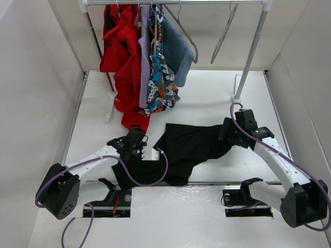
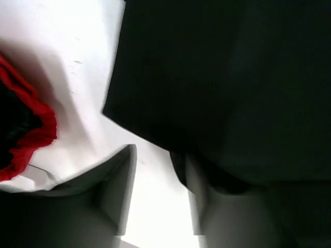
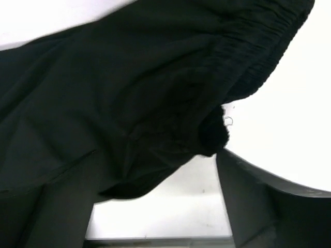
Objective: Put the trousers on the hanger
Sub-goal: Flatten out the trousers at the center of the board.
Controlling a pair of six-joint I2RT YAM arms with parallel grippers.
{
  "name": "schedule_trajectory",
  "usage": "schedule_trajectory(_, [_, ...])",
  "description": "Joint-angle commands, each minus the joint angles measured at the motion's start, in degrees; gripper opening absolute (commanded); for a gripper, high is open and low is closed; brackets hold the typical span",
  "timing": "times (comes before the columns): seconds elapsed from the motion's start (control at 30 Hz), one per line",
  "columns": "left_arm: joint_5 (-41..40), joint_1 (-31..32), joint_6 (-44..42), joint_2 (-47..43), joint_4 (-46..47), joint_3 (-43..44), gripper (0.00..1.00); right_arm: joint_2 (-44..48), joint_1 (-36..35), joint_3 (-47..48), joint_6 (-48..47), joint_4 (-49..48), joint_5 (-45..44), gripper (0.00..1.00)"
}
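Note:
The black trousers (image 1: 192,147) lie crumpled on the white table between the two arms. My left gripper (image 1: 144,151) is low at their left edge. In the left wrist view it (image 2: 154,155) is open, with bare table between the fingers and black fabric (image 2: 222,88) over its right fingertip. My right gripper (image 1: 231,135) is at the trousers' right end. The right wrist view shows it (image 3: 158,155) wide open, and the elastic waistband (image 3: 248,57) sags into the gap without being pinched. A thin empty hanger (image 1: 224,35) hangs on the rail at the back right.
A clothes rail (image 1: 176,2) at the back carries red (image 1: 120,46), lilac, patterned (image 1: 160,77) and blue-grey clothes. Its right post (image 1: 251,57) stands on the table. White walls close both sides. The red garment's hem (image 2: 31,134) is by my left gripper.

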State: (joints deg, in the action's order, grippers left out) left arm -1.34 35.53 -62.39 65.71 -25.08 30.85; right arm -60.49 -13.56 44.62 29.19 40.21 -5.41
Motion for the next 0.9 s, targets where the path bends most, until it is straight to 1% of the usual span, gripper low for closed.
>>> schedule_trajectory(0.0, [0.4, 0.1, 2.4, -1.5, 3.9, -0.3, 0.36, -2.4, 1.5, -3.7, 2.6, -8.2, 2.1, 0.92])
schedule_trajectory(0.03, [1.2, 0.1, 3.2, -2.2, 3.9, -1.0, 0.25, -3.2, 2.3, -4.3, 2.6, -9.6, 4.4, 0.82])
schedule_trajectory(0.07, [1.2, 0.1, 4.0, -2.3, 3.9, -1.0, 0.15, -4.5, 3.1, -4.3, 1.8, -11.4, 5.1, 0.51])
schedule_trajectory(0.1, [1.2, 0.1, 5.5, -2.8, 4.4, -1.6, 0.06, -4.5, 3.1, -4.3, 1.7, -11.5, 5.1, 0.33])
schedule_trajectory(0.13, [1.2, 0.1, 6.2, -3.3, 4.4, -2.4, 0.0, -4.5, 3.1, -4.3, 1.7, -11.5, 5.1, 0.16])
schedule_trajectory(0.17, [1.2, 0.1, 6.8, -3.3, 4.4, -2.4, 0.0, -4.5, 3.1, -2.7, 1.7, -10.5, 4.4, 0.02])
schedule_trajectory(0.23, [-0.9, 0.1, 8.4, -5.0, 4.9, -3.2, 0.0, -2.2, 3.1, -0.9, 1.1, -8.6, 2.5, 0.0])
schedule_trajectory(0.27, [-1.5, -1.6, 9.0, -7.3, 5.0, -3.2, 0.0, -1.0, 3.1, 1.7, 1.1, -7.1, 1.8, 0.0])
schedule_trajectory(0.3, [-2.0, -3.2, 10.0, -8.8, 5.5, -3.2, 0.0, 2.1, 3.6, 3.3, 1.1, -3.4, 1.1, 0.0])
schedule_trajectory(0.37, [-2.0, -6.3, 11.4, -12.3, 5.5, -1.1, 0.0, 6.2, 3.6, 6.7, 0.5, 0.3, -1.9, 0.0])
schedule_trajectory(0.4, [-0.7, -9.1, 11.4, -15.7, 4.3, -0.4, 0.0, 8.3, 3.6, 10.2, 0.5, 3.6, -3.0, 0.0])
schedule_trajectory(0.43, [0.5, -10.0, 11.4, -17.3, 3.0, 0.3, 0.0, 12.3, 3.6, 11.9, 0.5, 4.6, -4.0, 0.0])
schedule_trajectory(0.47, [4.2, -10.6, 10.0, -18.8, -0.5, 0.8, 0.0, 14.2, 3.6, 13.4, 0.5, 5.7, -6.3, 0.0])
schedule_trajectory(0.5, [6.2, -10.6, 6.3, -21.8, -2.1, 1.4, 0.0, 15.6, 3.6, 14.7, 0.5, 6.6, -7.1, 0.0])
schedule_trajectory(0.53, [7.6, -10.6, 4.7, -23.2, -3.4, 1.4, 0.05, 18.0, 3.6, 16.9, 0.5, 7.2, -7.1, 0.0])
schedule_trajectory(0.57, [9.0, -9.4, 3.4, -24.5, -4.4, 1.4, 0.21, 18.7, 3.6, 17.9, 0.5, 7.9, -7.1, 0.0])
schedule_trajectory(0.6, [10.9, -8.5, 2.5, -26.0, -6.1, 1.4, 0.34, 18.7, 3.6, 18.9, 0.5, 7.9, -7.1, 0.0])
schedule_trajectory(0.63, [11.5, -6.4, 2.5, -26.0, -6.1, 2.0, 0.4, 19.4, 3.6, 21.7, 0.5, 8.5, -7.1, 0.0])
schedule_trajectory(0.7, [10.9, -4.8, 3.9, -23.7, -6.9, 3.2, 0.4, 19.4, 3.6, 25.6, 1.1, 9.3, -7.1, 0.0])
schedule_trajectory(0.73, [10.1, -4.2, 5.1, -19.9, -6.9, 4.6, 0.44, 18.7, 3.6, 27.6, 1.1, 9.3, -8.5, 0.0])
schedule_trajectory(0.77, [9.5, -3.5, 5.8, -17.6, -6.9, 5.4, 0.54, 18.0, 3.6, 31.5, 1.1, 9.3, -9.3, 0.0])
schedule_trajectory(0.8, [9.5, -3.5, 5.8, -15.3, -6.9, 6.2, 0.63, 17.4, 3.6, 33.1, 1.1, 9.3, -10.3, 0.0])
schedule_trajectory(0.83, [9.5, -3.0, 5.8, -11.0, -7.7, 7.8, 0.73, 16.9, 3.6, 34.6, 0.6, 9.3, -11.6, 0.0])
schedule_trajectory(0.87, [10.6, -2.0, 5.8, -9.1, -7.7, 8.7, 0.78, 16.4, 3.6, 36.5, 0.6, 9.3, -11.6, 0.0])
